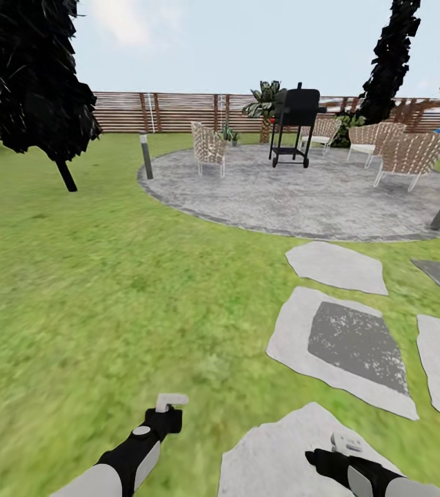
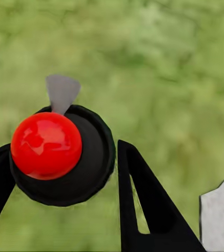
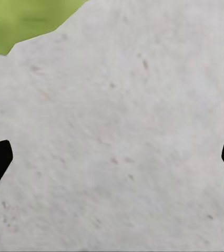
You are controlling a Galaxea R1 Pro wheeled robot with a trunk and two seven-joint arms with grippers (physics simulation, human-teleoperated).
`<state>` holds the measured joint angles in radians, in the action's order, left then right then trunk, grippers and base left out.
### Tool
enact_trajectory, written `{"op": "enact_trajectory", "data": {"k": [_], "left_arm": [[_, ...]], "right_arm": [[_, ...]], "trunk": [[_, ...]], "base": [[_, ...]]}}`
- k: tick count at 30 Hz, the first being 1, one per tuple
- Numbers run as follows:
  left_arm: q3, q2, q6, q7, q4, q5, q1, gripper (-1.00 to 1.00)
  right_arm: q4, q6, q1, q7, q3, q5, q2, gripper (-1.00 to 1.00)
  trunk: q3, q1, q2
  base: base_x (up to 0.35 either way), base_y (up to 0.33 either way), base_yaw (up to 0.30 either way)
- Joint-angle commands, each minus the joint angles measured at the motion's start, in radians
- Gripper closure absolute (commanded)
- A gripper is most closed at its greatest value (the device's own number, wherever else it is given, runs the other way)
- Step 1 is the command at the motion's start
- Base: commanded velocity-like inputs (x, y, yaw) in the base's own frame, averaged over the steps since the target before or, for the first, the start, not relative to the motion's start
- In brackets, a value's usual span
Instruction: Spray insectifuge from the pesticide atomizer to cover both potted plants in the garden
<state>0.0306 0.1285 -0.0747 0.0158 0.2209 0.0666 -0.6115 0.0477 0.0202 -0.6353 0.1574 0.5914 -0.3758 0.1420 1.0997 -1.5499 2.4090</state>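
Lawn and grey stepping stones [image 1: 347, 342] lie below me. My left hand [image 1: 165, 414] is clenched on the pesticide atomizer [image 2: 57, 152], carried nozzle-forward for spraying; my right hand [image 1: 337, 452] hangs spread and spare over stone. Potted plants: by the back fence, near the patio chairs and grill.

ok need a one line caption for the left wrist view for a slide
Left end effector holding the pesticide atomizer, its red-capped top toward the camera, above blurred green lawn.

The pesticide atomizer [image 1: 170, 402] is held upright between the fingers of the left tool [image 1: 165, 414], its whitish nozzle head above them, over the lawn of the garden [image 1: 110, 290]. A red round cap [image 2: 46, 145] and black body are seen from the wrist.
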Motion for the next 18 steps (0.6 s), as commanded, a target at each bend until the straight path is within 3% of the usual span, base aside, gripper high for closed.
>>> {"op": "enact_trajectory", "data": {"k": [1,18], "left_arm": [[0.003,0.000,-0.003,0.002,-0.001,0.007,-0.001,1.00],[0.003,0.000,-0.003,0.001,-0.002,0.007,-0.001,1.00]], "right_arm": [[0.001,0.002,-0.001,0.002,0.008,-0.008,0.001,-1.00],[0.001,0.003,-0.001,0.002,0.009,-0.008,0.001,-1.00]], "trunk": [[-0.001,0.000,0.000],[-0.007,0.000,0.000]], "base": [[0.325,-0.105,0.000],[0.324,-0.105,0.000]]}}
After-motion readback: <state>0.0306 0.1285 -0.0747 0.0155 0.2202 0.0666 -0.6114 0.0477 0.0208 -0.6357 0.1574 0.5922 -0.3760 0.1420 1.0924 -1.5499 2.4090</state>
